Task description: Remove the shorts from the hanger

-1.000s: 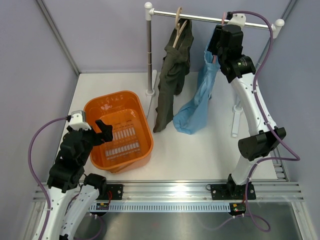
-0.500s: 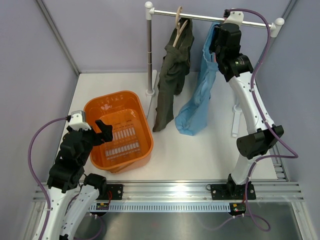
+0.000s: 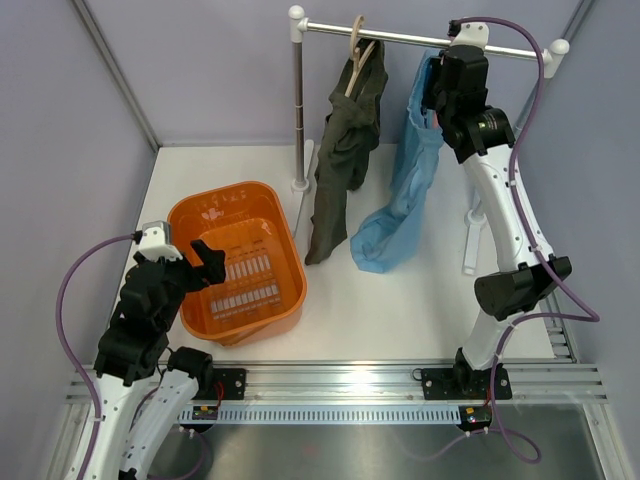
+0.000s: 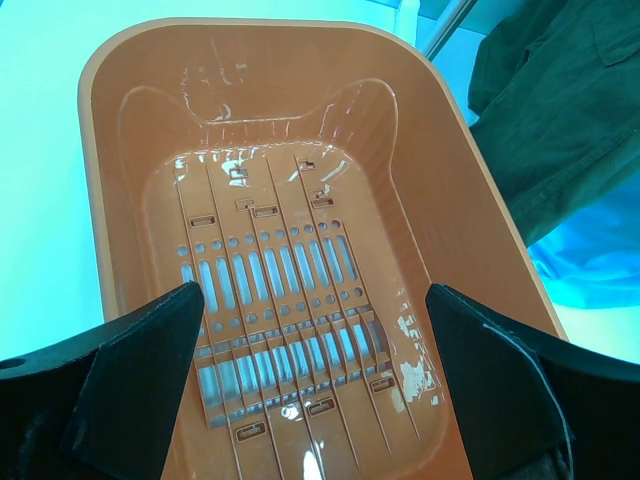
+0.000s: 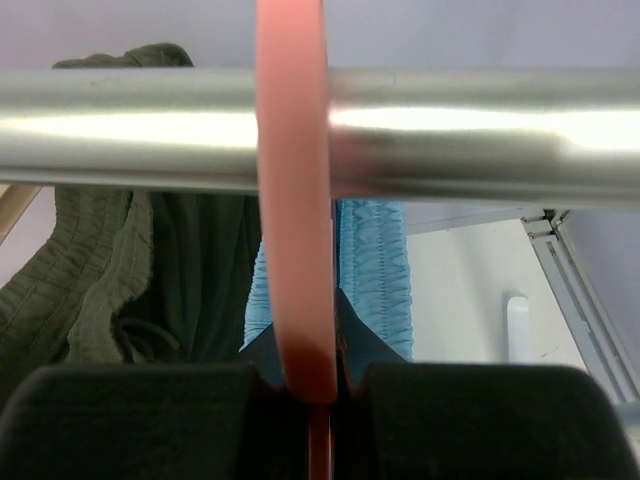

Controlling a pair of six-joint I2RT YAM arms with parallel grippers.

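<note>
The light blue shorts (image 3: 403,190) hang from the metal rail (image 3: 420,38) on a pink hanger (image 5: 292,200), their lower end on the table. The dark olive-green shorts (image 3: 345,140) hang to their left on a wooden hanger (image 3: 357,45). My right gripper (image 3: 440,75) is up at the rail, shut on the pink hanger's hook (image 5: 305,370), which loops over the rail (image 5: 480,135). Blue cloth (image 5: 375,285) and green cloth (image 5: 120,270) show behind it. My left gripper (image 3: 205,255) is open and empty over the orange basket (image 3: 190,215).
The orange basket (image 4: 110,150) is empty, at the left of the table. The rack's white post (image 3: 298,100) stands behind it. A white foot (image 3: 470,240) of the rack lies at the right. Walls close in the table on three sides.
My right gripper has risen slightly toward the rail with the pink hanger, and the blue shorts have shifted a little with it. The left arm has not moved.
</note>
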